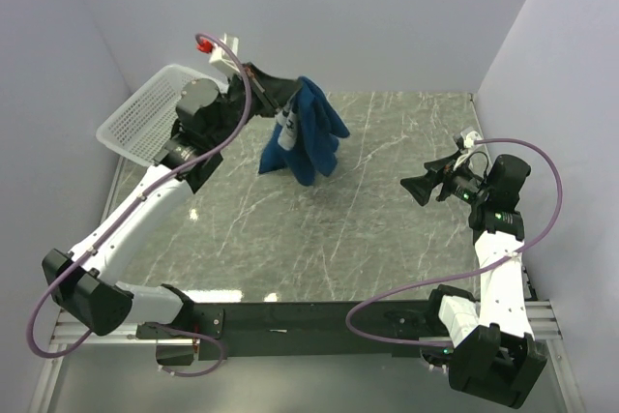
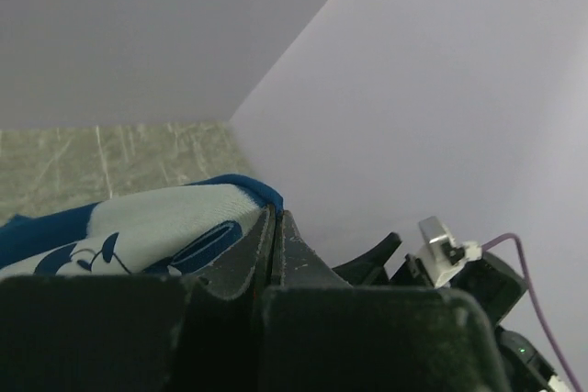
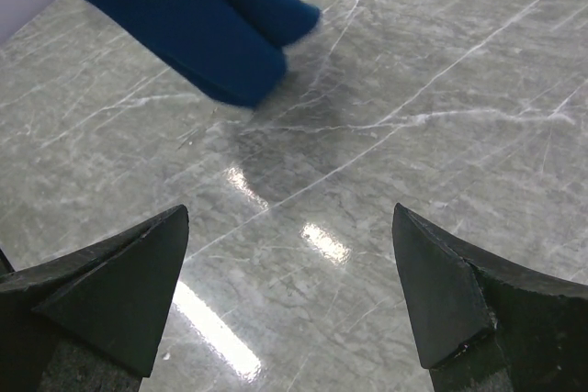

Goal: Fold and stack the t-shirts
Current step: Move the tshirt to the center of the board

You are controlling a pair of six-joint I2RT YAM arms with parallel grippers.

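Note:
A dark blue t-shirt point(image 1: 308, 132) hangs bunched above the marble table, held up by my left gripper point(image 1: 286, 103). In the left wrist view the jaws point(image 2: 275, 218) are pressed shut on the shirt's fabric, with its pale chest print point(image 2: 138, 231) showing at the left. My right gripper point(image 1: 418, 186) is open and empty at the right of the table, pointing toward the shirt. In the right wrist view its two fingertips stand wide apart and the shirt's lower end point(image 3: 197, 16) hangs at the top left.
A white mesh basket point(image 1: 145, 113) stands at the back left edge of the table point(image 1: 319, 229). Pale walls close in the back and both sides.

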